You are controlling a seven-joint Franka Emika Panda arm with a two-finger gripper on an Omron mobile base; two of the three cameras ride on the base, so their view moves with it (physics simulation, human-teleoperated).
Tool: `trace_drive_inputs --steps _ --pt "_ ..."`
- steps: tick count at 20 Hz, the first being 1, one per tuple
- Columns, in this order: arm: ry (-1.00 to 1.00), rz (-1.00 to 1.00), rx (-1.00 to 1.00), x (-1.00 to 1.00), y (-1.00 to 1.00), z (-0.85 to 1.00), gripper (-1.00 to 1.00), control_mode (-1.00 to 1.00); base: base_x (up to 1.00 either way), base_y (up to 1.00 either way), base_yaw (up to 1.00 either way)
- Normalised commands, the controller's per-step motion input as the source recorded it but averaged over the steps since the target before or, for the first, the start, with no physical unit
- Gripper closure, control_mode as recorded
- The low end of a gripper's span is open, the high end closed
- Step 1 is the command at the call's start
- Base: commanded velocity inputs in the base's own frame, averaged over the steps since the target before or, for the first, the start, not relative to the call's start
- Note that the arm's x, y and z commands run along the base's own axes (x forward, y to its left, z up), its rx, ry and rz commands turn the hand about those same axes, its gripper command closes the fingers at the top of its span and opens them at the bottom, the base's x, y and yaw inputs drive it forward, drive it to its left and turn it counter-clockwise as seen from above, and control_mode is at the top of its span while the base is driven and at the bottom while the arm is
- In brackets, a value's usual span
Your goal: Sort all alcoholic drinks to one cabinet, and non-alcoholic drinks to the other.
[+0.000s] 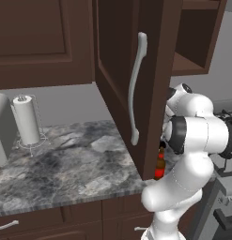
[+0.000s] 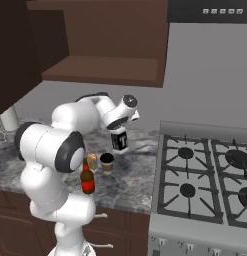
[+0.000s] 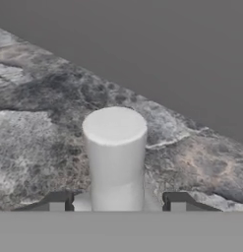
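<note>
Counter (image 2: pixel 130 187): mottled grey-and-white marble, some tan flecks. Cabinet door (image 1: pixel 122 70): dark brown wood, silver handle (image 1: pixel 136 86). Open cabinet (image 2: pixel 102 45): plain brown inside. White bottle (image 2: pixel 120 141): black label with white "T"; cap (image 3: pixel 114 124) plain white. Brown bottle (image 2: pixel 87 180): red label, dark cap. Coffee cup (image 2: pixel 107 162): tan, dark lid. Can (image 2: pixel 91 161): yellow-orange. Paper towel roll (image 1: pixel 26 119): white. Stove (image 2: pixel 205 190): grey, black grates. Arm (image 2: pixel 50 150): white, dark joints.

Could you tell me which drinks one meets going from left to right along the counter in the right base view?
Brown bottle → can → coffee cup → white bottle, which stands under the gripper.
</note>
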Motion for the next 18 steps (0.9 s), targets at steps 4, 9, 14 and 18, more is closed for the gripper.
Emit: trace_drive_inputs --steps 4,9,14,18 --pt "-0.05 -0.14 0.00 -0.12 0.00 0.53 1.00 -1.00 0.00 0.00 0.00" --pt "0.00 -0.20 0.00 -0.11 0.00 0.52 1.00 -1.00 0.00 0.00 0.00" --pt "-0.02 -0.15 0.00 -0.17 0.00 0.50 1.00 -1.00 0.00 0.00 0.00" --pt "-0.03 -0.12 0.00 -0.25 0.00 0.44 1.00 -1.00 0.00 0.00 0.00"
